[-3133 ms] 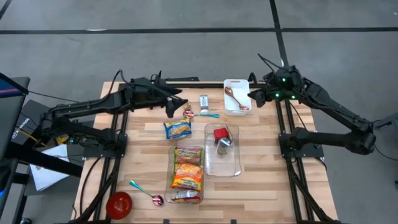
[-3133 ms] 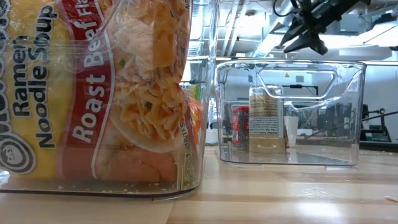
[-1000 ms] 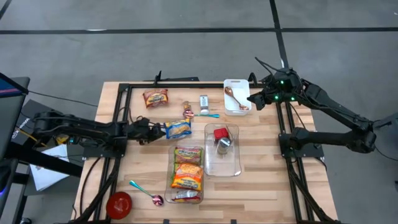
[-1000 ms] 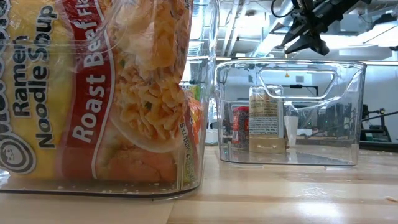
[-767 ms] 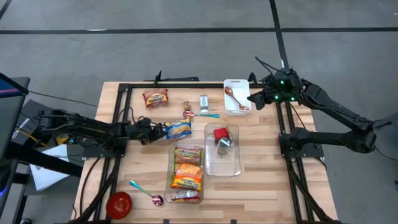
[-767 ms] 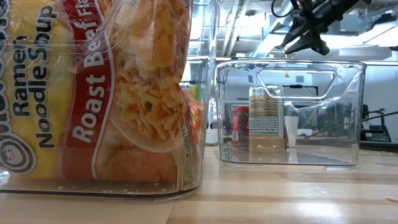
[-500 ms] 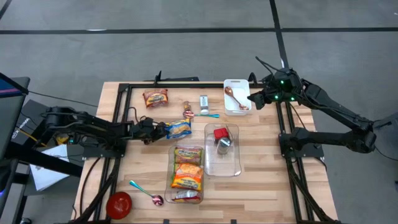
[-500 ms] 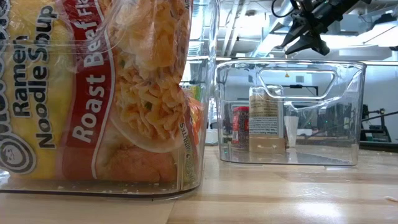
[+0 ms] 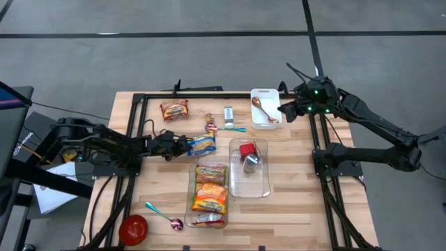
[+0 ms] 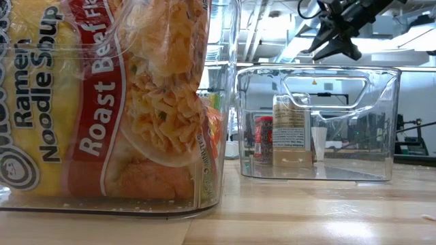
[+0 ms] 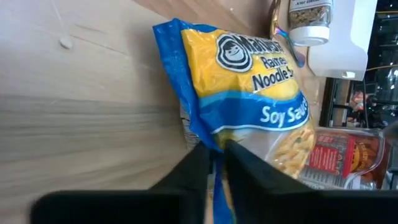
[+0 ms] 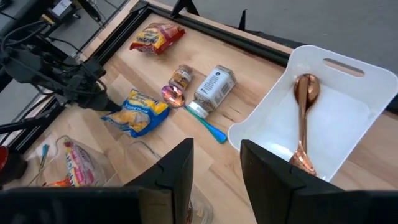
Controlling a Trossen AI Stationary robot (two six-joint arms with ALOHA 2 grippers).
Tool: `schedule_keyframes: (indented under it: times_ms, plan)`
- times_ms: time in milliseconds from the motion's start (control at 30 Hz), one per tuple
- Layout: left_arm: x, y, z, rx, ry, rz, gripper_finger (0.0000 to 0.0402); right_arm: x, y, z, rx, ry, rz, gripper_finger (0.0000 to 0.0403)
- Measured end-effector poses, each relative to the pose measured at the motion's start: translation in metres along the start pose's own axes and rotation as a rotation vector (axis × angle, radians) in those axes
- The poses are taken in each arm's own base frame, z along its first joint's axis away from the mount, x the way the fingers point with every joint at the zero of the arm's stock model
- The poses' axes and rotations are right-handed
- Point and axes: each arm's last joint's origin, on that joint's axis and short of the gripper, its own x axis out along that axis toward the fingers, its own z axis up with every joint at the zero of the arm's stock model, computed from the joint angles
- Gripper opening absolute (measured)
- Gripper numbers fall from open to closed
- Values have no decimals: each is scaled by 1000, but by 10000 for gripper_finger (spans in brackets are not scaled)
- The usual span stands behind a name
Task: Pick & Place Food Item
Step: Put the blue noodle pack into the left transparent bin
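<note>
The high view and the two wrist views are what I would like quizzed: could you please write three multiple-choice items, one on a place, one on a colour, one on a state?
1. Where does the copper spoon lie?
A. In the white tray
B. In the red bowl
C. On the bare table

2. What colour is the edge of the soy sauce ramen packet?
A. Green
B. Blue
C. Black

3. How does the left gripper stand?
A. Wide open above the table
B. Shut on the soy sauce ramen packet
C. Shut on a spoon

Answers:
1. A, the right wrist view shows the spoon inside the tray.
2. B, the left wrist view shows a blue border round the yellow front.
3. B, the left wrist view shows both fingers pinched on the packet's blue edge; the right gripper waits open above the tray.
</note>
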Motion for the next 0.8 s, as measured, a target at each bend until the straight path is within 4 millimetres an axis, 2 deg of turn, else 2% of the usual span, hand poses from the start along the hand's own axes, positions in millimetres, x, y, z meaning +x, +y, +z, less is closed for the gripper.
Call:
schedule_keyframes:
  times_ms: [67,267,500,600,800]
  plan:
    - [0,0,0,-1,-4,-5,13,0,0,0,0,-6,-14,127]
    - [-1,-13,2,57,-82,-149,2,0,0,0,0,-7,-16,127]
    - [-4,-43,11,79,-221,-345,1,0,0,0,1,-7,-16,127]
    - [-3,-56,15,98,-210,-401,1,0,0,0,1,-7,-16,127]
    - [-3,-95,18,209,-139,-537,0,0,0,0,1,-6,-16,127]
